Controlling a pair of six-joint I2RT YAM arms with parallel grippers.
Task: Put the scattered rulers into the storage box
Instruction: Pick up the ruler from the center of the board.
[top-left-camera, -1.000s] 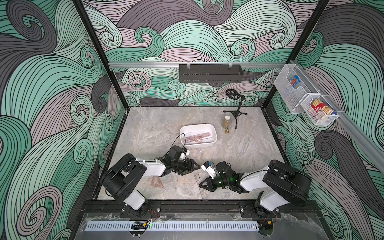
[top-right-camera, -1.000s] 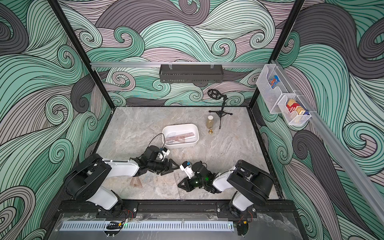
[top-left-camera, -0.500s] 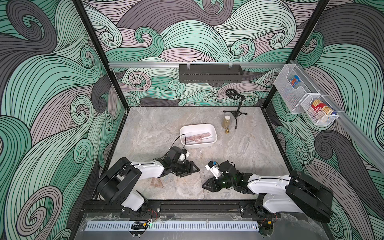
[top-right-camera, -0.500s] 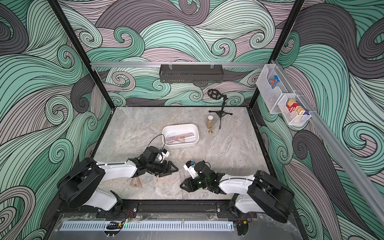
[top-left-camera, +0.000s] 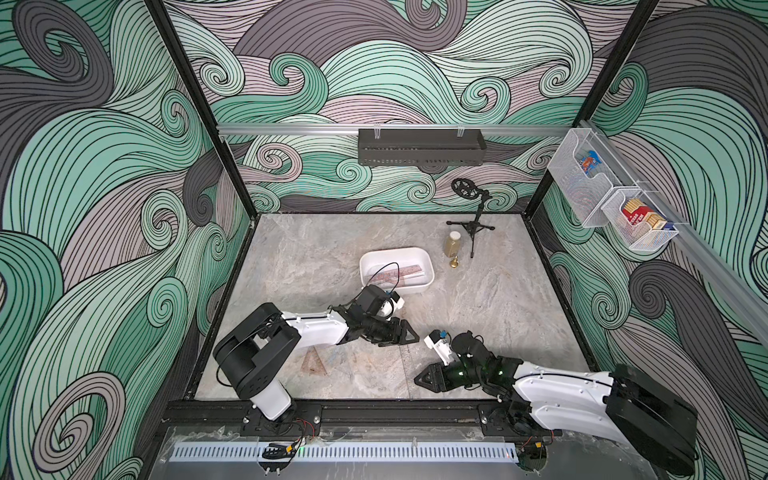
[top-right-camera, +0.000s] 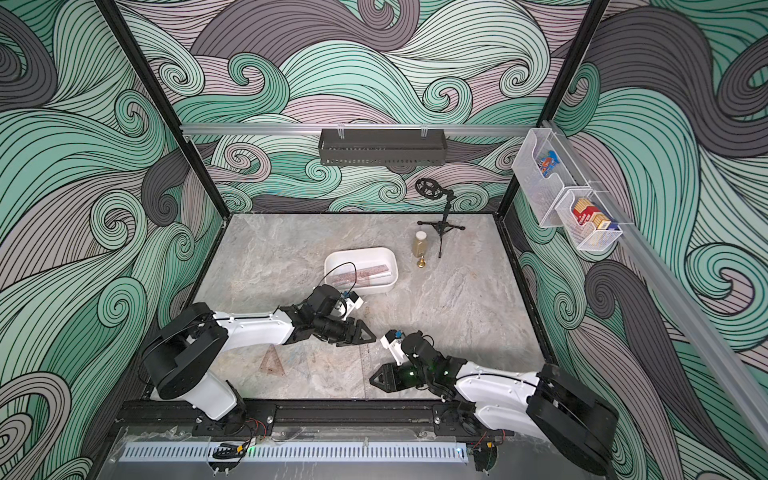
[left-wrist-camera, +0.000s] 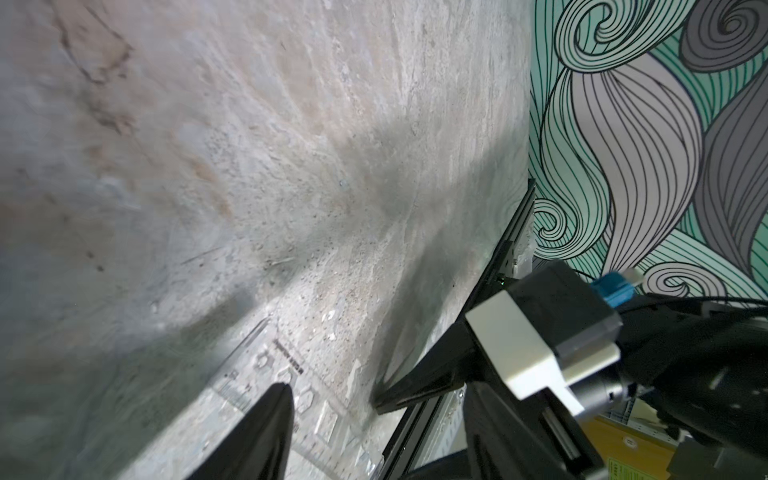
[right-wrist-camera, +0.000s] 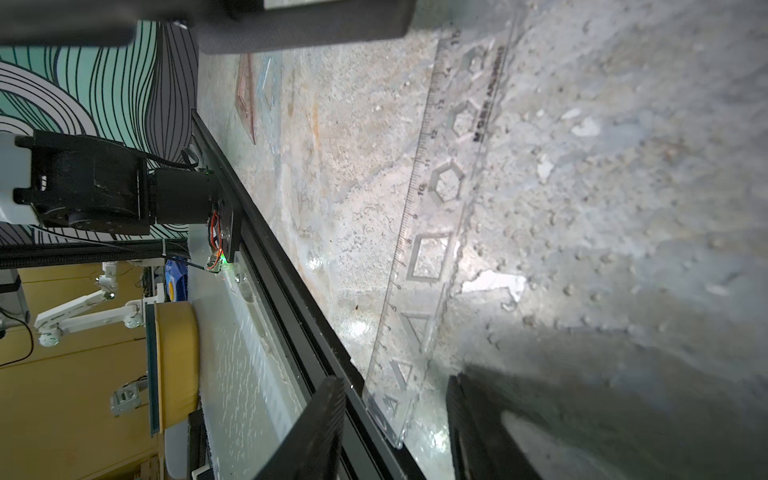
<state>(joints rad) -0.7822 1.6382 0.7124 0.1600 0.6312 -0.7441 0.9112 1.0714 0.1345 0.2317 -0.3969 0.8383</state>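
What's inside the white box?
A reddish-brown ruler lies inside the storage box, perhaps with more beneath it. The left arm covers the box's near corner, so that part stays hidden.

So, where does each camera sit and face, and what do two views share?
Top views: high in front, looking down; left arm, right arm, storage box show.
Left wrist: on left arm, low over table, facing right gripper; left fingers show.
Right wrist: on right arm, looking along clear ruler; right fingers show.
Shared: both wrist views show the clear ruler.

One storage box (top-left-camera: 417, 286), one clear ruler (right-wrist-camera: 436, 216), one reddish set square (top-left-camera: 312, 362), one bluish set square (right-wrist-camera: 269, 83)
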